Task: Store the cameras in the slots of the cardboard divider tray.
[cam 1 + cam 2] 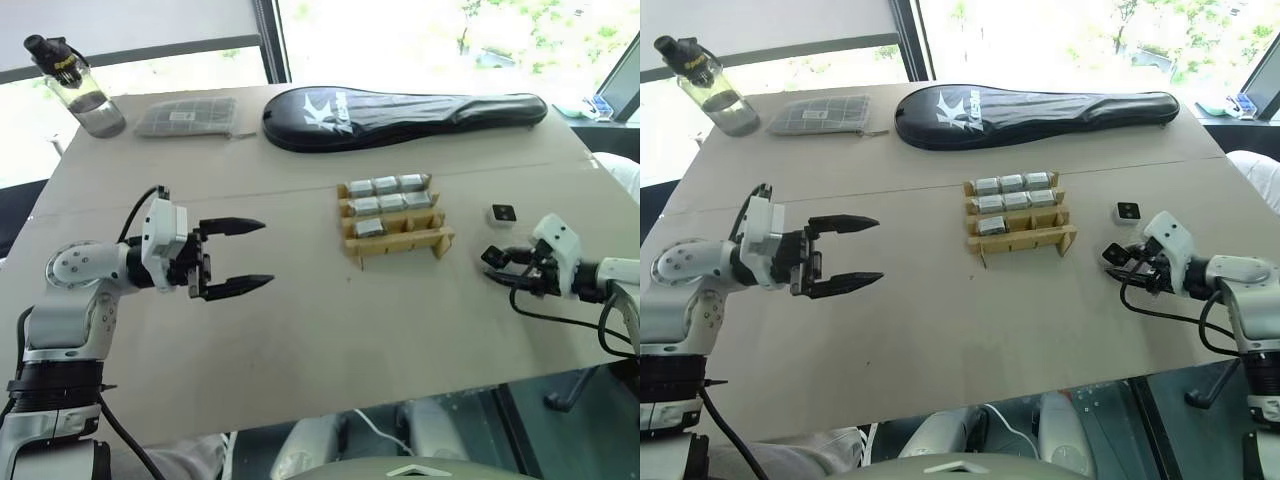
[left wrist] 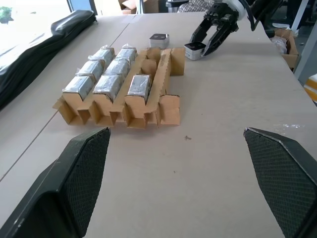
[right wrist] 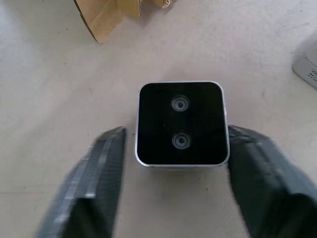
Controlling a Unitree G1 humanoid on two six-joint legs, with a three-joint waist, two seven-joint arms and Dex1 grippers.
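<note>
- Cardboard divider tray [image 1: 395,220] sits mid-counter [image 1: 300,320], three rows of slots.
- Cameras stored in the tray: seven counted. Far row three, middle row three, near row one [image 1: 368,228], at that row's left end. The rest of the near row is open.
- Loose cameras on the counter: two. One [image 1: 503,213] lies black face up, right of the tray and well apart from it. The other [image 3: 182,124] lies between the fingers of the right tool [image 3: 178,163], black face up with two small round lenses showing.
- Right tool: fingers [image 3: 99,173] narrowed around that camera, one on each side; a thin gap shows on at least one side, so cannot tell whether the grip has closed. Camera rests on the counter.
- Left tool [image 1: 238,257]: fingers spread wide, holding nothing, hovering above the counter left of the tray and pointing toward it.
- Far edge of counter: one black racket cover [image 1: 400,115], one flat grey gridded pack [image 1: 187,117], one clear water bottle [image 1: 80,88] with a black cap.
</note>
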